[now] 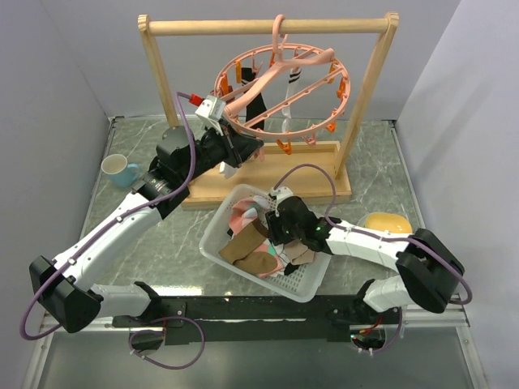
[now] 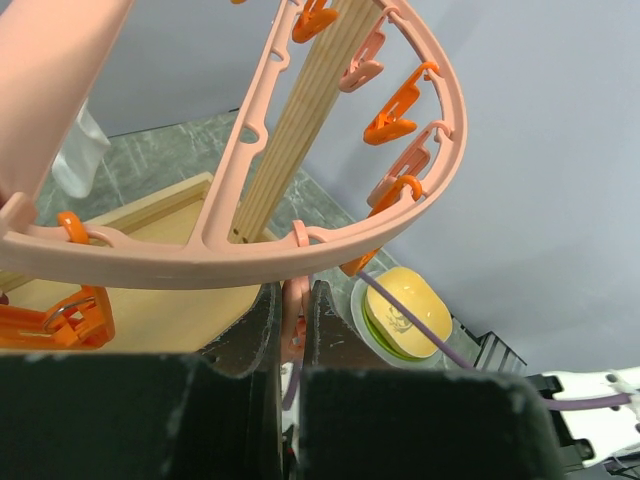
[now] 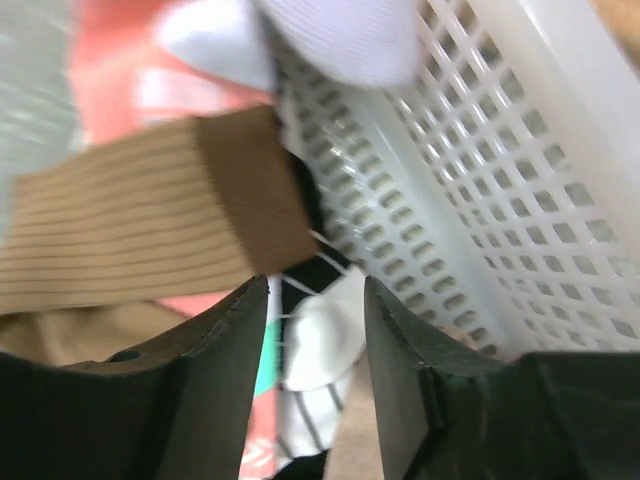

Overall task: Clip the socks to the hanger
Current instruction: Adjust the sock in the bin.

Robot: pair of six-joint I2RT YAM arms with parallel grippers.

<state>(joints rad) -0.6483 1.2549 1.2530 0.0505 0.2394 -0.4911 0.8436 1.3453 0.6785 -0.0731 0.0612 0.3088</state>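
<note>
The left claw is meeting the rim of the round salmon-pink hanger, which is hanging by its hook from the wooden rack, while the right claw is dipping into the basket of socks. Seen from the left wrist, its fingers are pinching a pale pink clip under the ring. From the right wrist, the other claw's fingers are standing spread over a white sock with black stripes.

Top view: bright, even diffuse light from above. Soft short shadows under the white mesh plastic basket on the green marbled table, faint sheen there. Left wrist view: salmon-pink plastic ring hanger sharp mid-frame, closest part at left soft and washed out. Right wrist view: dimmer, heavy blur. Brown ribbed fabric sock smeared, mesh at right crisper.
</note>
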